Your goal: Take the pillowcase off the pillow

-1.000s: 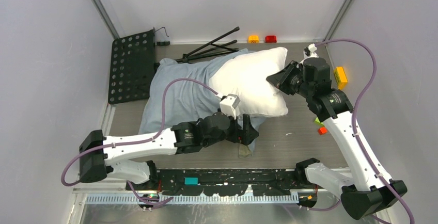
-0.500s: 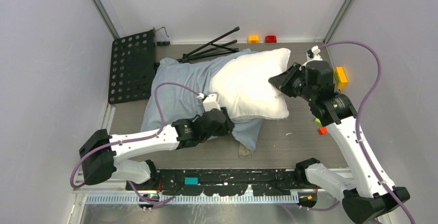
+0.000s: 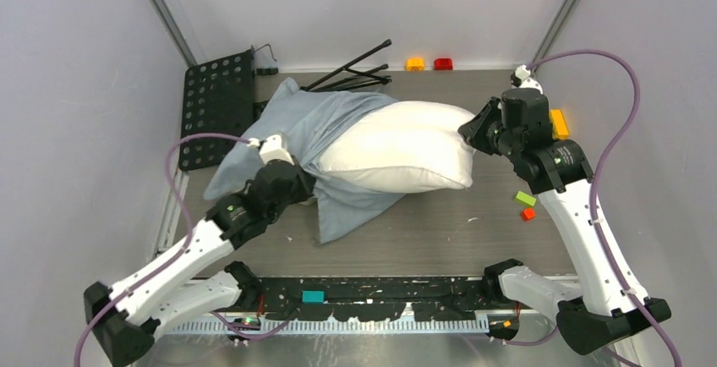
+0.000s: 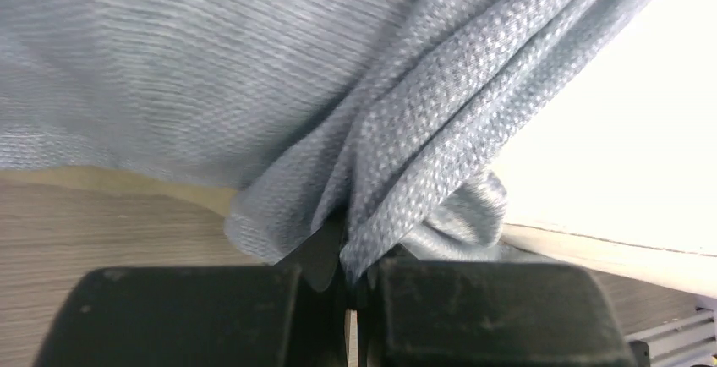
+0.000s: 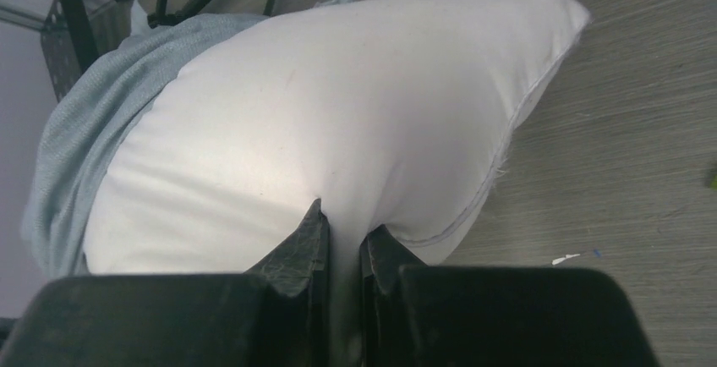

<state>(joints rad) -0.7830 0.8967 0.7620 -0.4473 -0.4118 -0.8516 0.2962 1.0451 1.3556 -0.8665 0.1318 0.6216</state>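
Pillow: the white pillow (image 3: pixel 402 147) lies across the middle of the tabletop (image 3: pixel 457 232); its right part is bare and its left end sits inside the cover.
Pillowcase: the pale blue-grey pillowcase (image 3: pixel 317 122) is bunched around the pillow's left end. It spreads left toward the perforated plate (image 3: pixel 216 109), and one flap lies on the tabletop in front of the pillow.
Left gripper: the left gripper (image 4: pixel 348 267) is pressed together on a gathered fold of the pillowcase, well above the tabletop and just beside the pillow's left end.
Right gripper: the right gripper (image 5: pixel 342 230) pinches a tuck of the pillow's white fabric at its right end, the jaws nearly meeting with cloth between them.
Back edge: black tripod legs (image 3: pixel 351 67) lie behind the pillowcase, with an orange block (image 3: pixel 414 63) and a red block (image 3: pixel 443 63) near them.
Right side: a yellow block (image 3: pixel 558 122) lies beside the right arm, and a green block (image 3: pixel 525 199) and a small orange-red block (image 3: pixel 528 214) lie nearer.
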